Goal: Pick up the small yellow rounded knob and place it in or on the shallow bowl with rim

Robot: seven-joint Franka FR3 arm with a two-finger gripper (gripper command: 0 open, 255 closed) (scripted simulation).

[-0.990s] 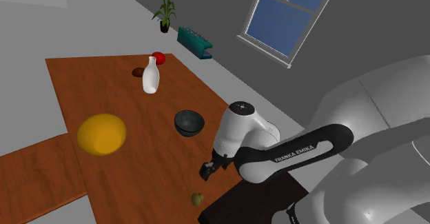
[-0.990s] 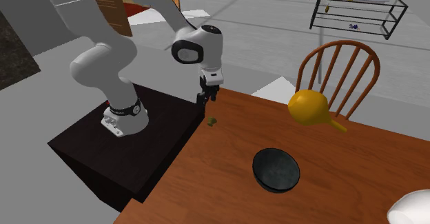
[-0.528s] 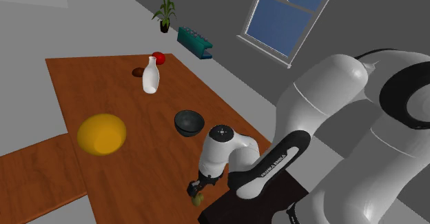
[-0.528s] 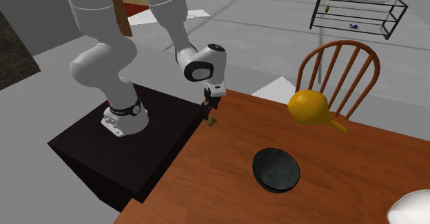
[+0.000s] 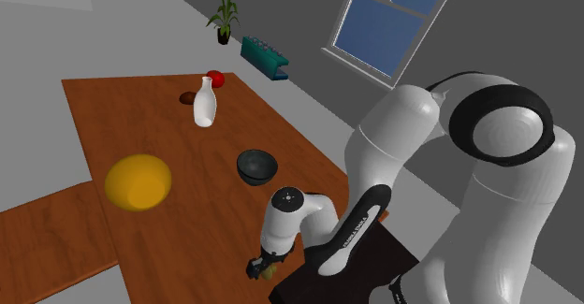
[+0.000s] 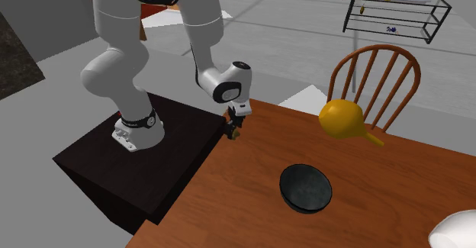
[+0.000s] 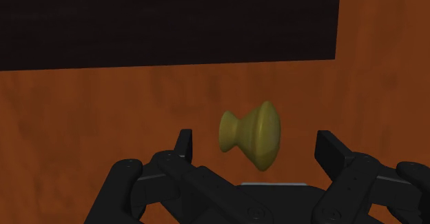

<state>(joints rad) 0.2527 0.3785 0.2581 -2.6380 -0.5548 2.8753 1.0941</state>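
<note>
A brown wooden counter (image 5: 187, 227) is standing on a grey floor (image 5: 37, 134) in a grey-walled room, w/ a lower chair seat beside it at the shoulder view's left. L to R in that view: a round yellow vase (image 5: 138, 182) is lying nr the seat. A small brown item (image 5: 188, 97), an upright white vase (image 5: 205, 103) and a red object (image 5: 214, 77) are grouping at the far end. A potted plant (image 5: 224, 17) and a teal object (image 5: 265, 57) are resting on the floor by the wall. A dark bowl (image 5: 255, 166) is sitting nr the ctr of the counter's right side. A window (image 5: 393, 21) is showing blue beyond it.

The white arm (image 5: 412, 152) is bending down from its black stand (image 6: 137, 170) to the counter's near edge. The small yellow knob (image 7: 251, 134) is lying there on its side on the wood, just beside the stand and well apart from the dark bowl. Nothing is standing btwn knob and bowl.

In the wrist view the jaws are standing wide, one of the black fingers (image 7: 182, 145) on each side of the knob, neither touching it. In the second exterior view a wooden chair (image 6: 374, 49) is standing behind the yellow vase.
</note>
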